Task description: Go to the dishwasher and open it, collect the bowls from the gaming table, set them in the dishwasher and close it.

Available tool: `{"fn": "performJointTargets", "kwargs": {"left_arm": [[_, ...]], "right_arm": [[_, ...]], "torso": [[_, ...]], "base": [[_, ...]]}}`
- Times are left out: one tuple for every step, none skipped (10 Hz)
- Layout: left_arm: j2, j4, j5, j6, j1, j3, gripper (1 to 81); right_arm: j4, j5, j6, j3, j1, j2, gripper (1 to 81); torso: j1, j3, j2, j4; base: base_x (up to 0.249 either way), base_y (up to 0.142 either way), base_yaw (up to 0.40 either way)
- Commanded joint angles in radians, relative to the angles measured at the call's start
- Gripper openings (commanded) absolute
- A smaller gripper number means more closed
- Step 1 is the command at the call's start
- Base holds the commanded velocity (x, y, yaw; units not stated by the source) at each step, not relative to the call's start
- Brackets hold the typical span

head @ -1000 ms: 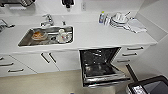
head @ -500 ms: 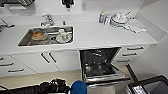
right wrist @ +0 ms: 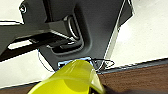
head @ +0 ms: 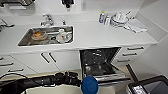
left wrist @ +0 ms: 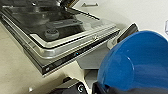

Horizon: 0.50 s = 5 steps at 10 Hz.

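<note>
Head view showed the left gripper [head: 81,83] closed on the blue bowl [head: 89,85], just before the front edge of the dishwasher [head: 100,62] door, which lay open. The loading step seemed in hand; next, the bowl needed lowering into a rack.

The dishwasher [head: 100,62] door lies open, its dark interior clear above the racks.
</note>
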Motion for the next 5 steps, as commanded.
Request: {"fn": "performJointTargets", "kwargs": {"left_arm": [[0.090,-0.011,0.098,-0.034,-0.191,-0.032,1.0],[0.110,-0.013,0.105,-0.038,-0.214,-0.041,1.0],[0.124,-0.011,0.105,-0.043,-0.228,-0.041,1.0],[0.138,-0.011,0.112,-0.046,-0.237,-0.044,1.0],[0.148,-0.010,0.114,-0.046,-0.238,-0.050,1.0]], "right_arm": [[-0.011,-0.034,0.001,0.003,-0.020,-0.014,1.0],[-0.011,-0.034,0.001,0.003,-0.020,-0.014,1.0],[-0.011,-0.033,0.001,0.003,-0.020,-0.014,1.0],[-0.011,-0.032,0.001,0.003,-0.020,-0.014,1.0],[-0.013,-0.034,0.001,0.003,-0.020,-0.014,1.0]], "torso": [[0.000,0.000,0.000,0.000],[0.000,0.000,0.000,0.000],[0.000,0.000,0.000,0.000],[0.000,0.000,0.000,0.000],[0.000,0.000,0.001,0.000]], "base": [[0.000,0.000,0.000],[0.000,0.000,0.000],[0.000,0.000,0.000],[0.000,0.000,0.000],[0.000,0.000,0.000]]}}
